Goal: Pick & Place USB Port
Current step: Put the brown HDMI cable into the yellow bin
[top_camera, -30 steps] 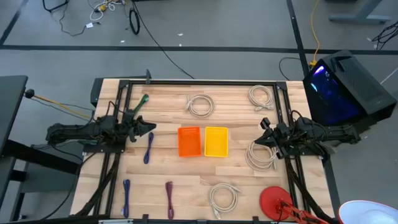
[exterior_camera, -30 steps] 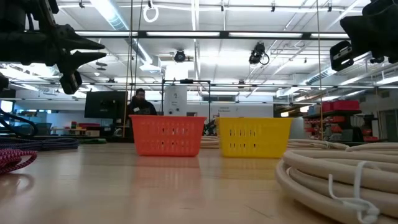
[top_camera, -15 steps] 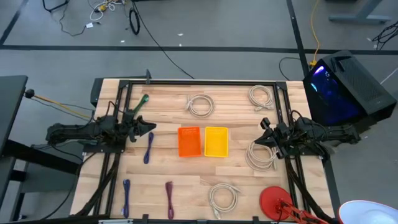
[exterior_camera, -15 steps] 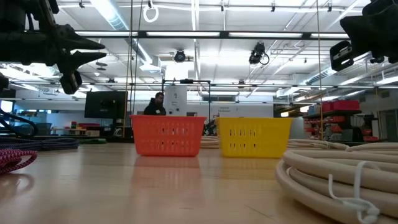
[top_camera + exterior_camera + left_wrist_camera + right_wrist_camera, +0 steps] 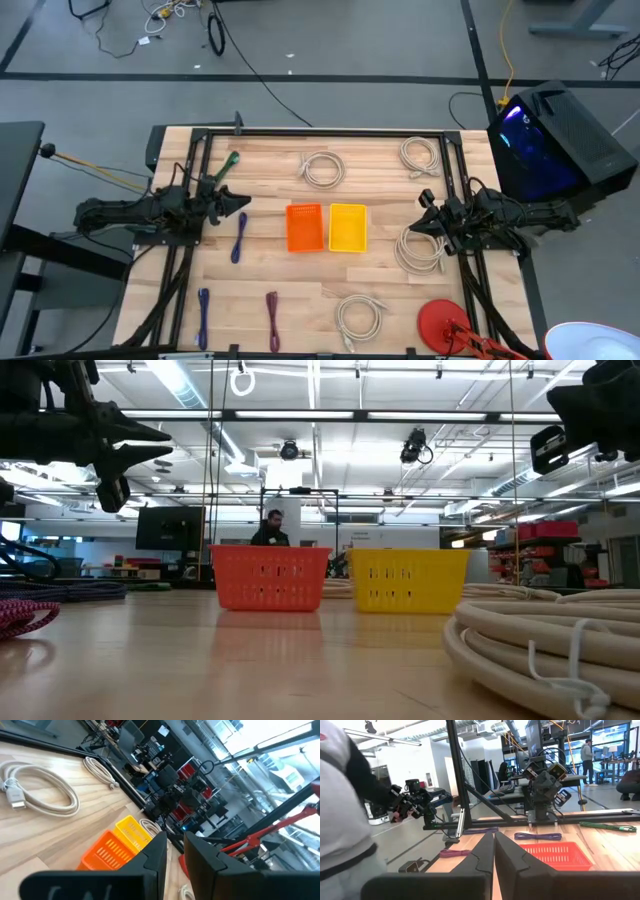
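Left claw (image 5: 243, 204) above coiled purple cable (image 5: 239, 238)

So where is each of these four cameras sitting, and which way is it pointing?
High view: overhead, straight down on the table; both arms show.
Low view: at tabletop height, facing the room; the left gripper hangs above.
Left wrist view: on the left arm, looking past its slightly parted fingers.
Right wrist view: on the right arm, facing the left arm over the shut right gripper.
All four share the orange basket.
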